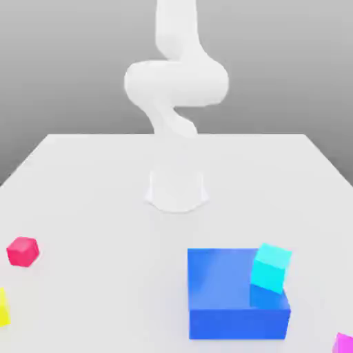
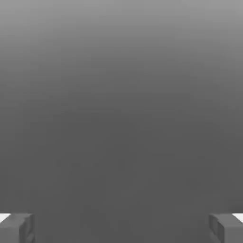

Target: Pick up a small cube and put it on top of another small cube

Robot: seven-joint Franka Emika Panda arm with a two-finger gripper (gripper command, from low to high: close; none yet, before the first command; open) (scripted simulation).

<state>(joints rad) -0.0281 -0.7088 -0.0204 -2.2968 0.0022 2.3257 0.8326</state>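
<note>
Arm [image 1: 176,89] stands upright over its base [image 1: 176,189] at the far middle of the white table [image 1: 96,179], folded back on itself. In the hand view the gripper [image 2: 121,228] is spread wide: one finger [image 2: 16,228] sits at each lower corner with nothing between them, only plain grey backdrop ahead. Yellow cube [image 1: 3,308] lies at the near edge of the table on the exterior view's left, cut by the frame, so its orientation cannot be read. Red-pink cube [image 1: 23,251] sits near it, a little farther back, apart from it. Well apart on the exterior view's right: blue block [image 1: 227,296] with a cyan cube [image 1: 270,267] tilted on its top corner, and a magenta cube [image 1: 343,343] at the near right edge. Judgement: the yellow cube lies far from the hand, toward the viewer and to the exterior view's left of the base; the reach must swing that way and descend before any grasp. Only the cyan cube is stacked yet.
</note>
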